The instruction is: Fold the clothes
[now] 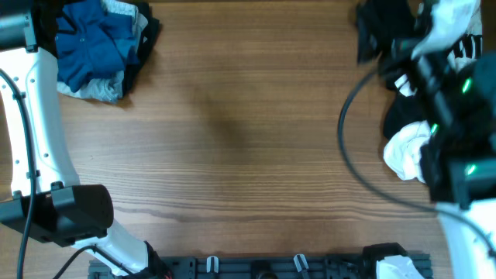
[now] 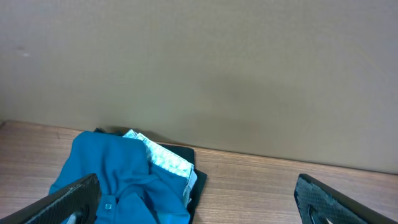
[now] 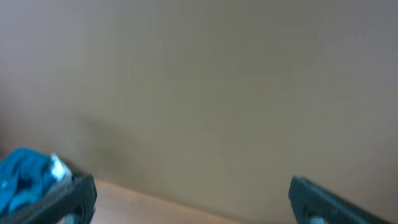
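Observation:
A pile of clothes with a blue shirt [image 1: 89, 43] on top lies at the table's back left corner; it also shows in the left wrist view [image 2: 118, 180], over a patterned white piece and a black one. My left gripper [image 2: 199, 208] is open and empty, with its fingers wide apart high above the table. A second heap of black and white clothes [image 1: 407, 143] lies at the right edge, partly under my right arm. My right gripper [image 3: 189, 202] is open and empty, raised, facing the back wall. The view is blurred.
The wooden table [image 1: 248, 155] stretches between the two piles. A plain beige wall [image 2: 205, 68] stands behind the table. A black cable [image 1: 345, 147] loops off the right arm over the table. The arm bases stand at the front corners.

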{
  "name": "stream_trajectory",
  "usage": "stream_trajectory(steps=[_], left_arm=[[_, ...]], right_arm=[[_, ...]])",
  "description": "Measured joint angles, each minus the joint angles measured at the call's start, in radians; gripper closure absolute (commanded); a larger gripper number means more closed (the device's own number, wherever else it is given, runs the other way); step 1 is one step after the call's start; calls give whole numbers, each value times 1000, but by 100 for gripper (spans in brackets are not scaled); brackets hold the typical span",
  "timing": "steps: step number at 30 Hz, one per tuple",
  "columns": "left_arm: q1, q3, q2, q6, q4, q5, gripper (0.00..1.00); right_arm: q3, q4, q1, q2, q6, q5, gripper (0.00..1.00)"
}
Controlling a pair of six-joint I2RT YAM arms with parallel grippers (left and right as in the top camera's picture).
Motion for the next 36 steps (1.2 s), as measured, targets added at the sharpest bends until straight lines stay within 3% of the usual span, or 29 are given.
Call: stream_trajectory(steps=[8, 16, 20, 29, 36], left_arm=[[0, 0, 0, 0, -1, 0, 0], [0, 0, 0, 0, -3, 0, 0], [0, 0, 0, 0, -3, 0, 0], [0, 0, 1, 0, -2, 0, 0], [0, 0, 1, 0, -2, 0, 0]], right_arm=[[-684, 231, 12, -320, 137, 38, 0], [-1139, 312, 12, -762, 168, 41, 0], [-1210, 273, 12, -884, 168, 48, 0], [-1216, 126, 12, -970, 139, 63, 0], [-1217, 115, 12, -1039, 104, 67, 0]])
